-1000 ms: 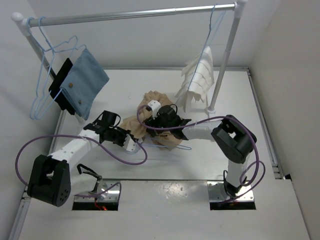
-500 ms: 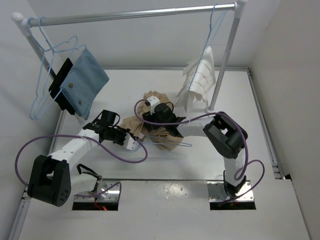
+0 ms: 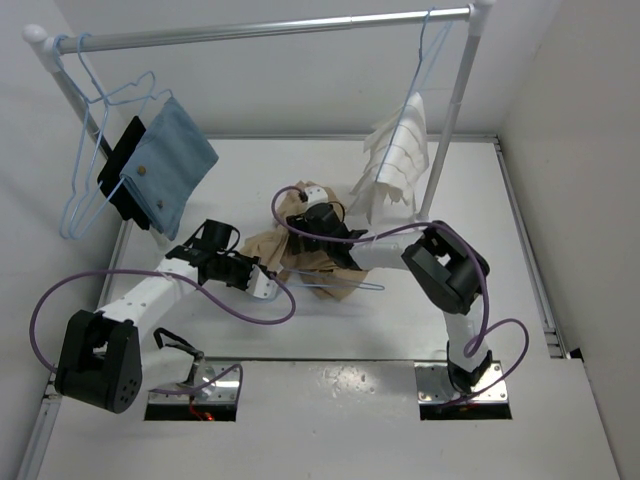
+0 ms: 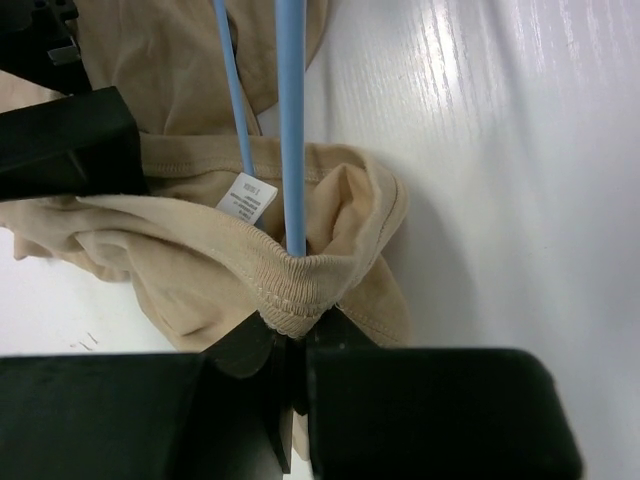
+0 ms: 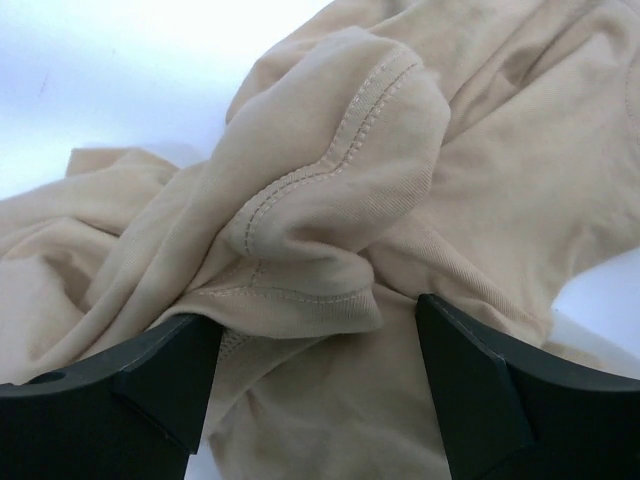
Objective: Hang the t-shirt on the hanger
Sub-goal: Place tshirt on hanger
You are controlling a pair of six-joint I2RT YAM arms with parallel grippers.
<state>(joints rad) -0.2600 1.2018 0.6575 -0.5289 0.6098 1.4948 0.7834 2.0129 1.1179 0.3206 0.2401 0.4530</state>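
The tan t-shirt (image 3: 322,262) lies crumpled in the middle of the table. A pale-blue wire hanger (image 3: 350,288) lies partly inside it, its wire showing at the shirt's near edge. In the left wrist view my left gripper (image 4: 290,345) is shut on the shirt's ribbed collar (image 4: 290,285), and the hanger wire (image 4: 291,120) runs into the collar just above the jaws. My right gripper (image 5: 315,375) is open and pressed down over a stitched fold of the t-shirt (image 5: 330,190); its fingers (image 5: 150,385) stand on either side of the fold. It sits at the shirt's far side (image 3: 305,215).
A clothes rack rail (image 3: 260,30) spans the back, its right post (image 3: 445,130) standing on the table. Spare blue hangers (image 3: 95,150) and a light-blue cloth (image 3: 172,160) hang at the left. A white ribbed cloth (image 3: 395,160) hangs at the right, close to the shirt.
My right gripper has moved away from the bases across the t-shirt, and the fabric has shifted with it. The left arm has stayed put.
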